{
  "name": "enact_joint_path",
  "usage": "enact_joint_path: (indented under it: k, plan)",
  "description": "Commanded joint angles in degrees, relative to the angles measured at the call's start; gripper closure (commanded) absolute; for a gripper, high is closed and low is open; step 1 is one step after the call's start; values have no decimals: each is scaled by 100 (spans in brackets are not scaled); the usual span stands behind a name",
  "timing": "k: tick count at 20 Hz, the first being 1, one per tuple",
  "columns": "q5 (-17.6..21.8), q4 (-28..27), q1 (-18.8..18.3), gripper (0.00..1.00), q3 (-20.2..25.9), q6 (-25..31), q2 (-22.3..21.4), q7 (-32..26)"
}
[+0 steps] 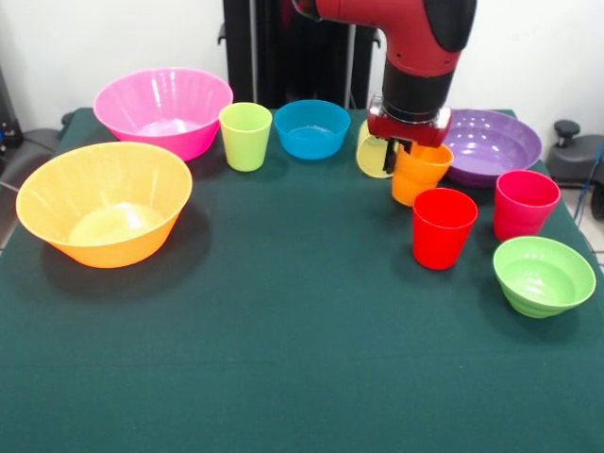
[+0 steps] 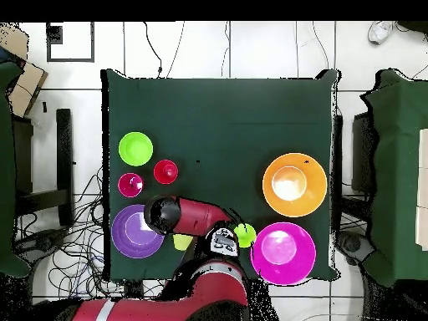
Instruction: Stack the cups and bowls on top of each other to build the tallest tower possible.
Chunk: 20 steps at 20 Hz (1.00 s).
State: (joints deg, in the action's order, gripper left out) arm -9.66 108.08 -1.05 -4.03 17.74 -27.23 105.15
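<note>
Reaching down | tool [image 1: 404, 149] at orange ribbed cup [image 1: 422, 175] rim | arm vertical

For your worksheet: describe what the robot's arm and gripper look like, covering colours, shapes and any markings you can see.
The arm is a thick, rounded tube in glossy red, with black sections at the joints. Its last link is a black cylinder ending in a red collar. Below that sits the gripper, small and dark, with short black fingers. From overhead, a pale band crosses the red arm near its base. No lettering can be made out.
</note>
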Motion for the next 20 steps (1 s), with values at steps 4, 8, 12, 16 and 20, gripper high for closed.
enact_joint_path:
  k: [4,8,12,16,20]
  plan:
    - [466,517,-352,100,363,-341,-252,456]
    - [517,349,-399,100,325,-113,-317,389]
    - [587,501,-396,100,354,-225,-363,442]
    - [621,317,-493,100,357,-80,-315,361]
    - [677,207,-606,100,366,35,-343,287]
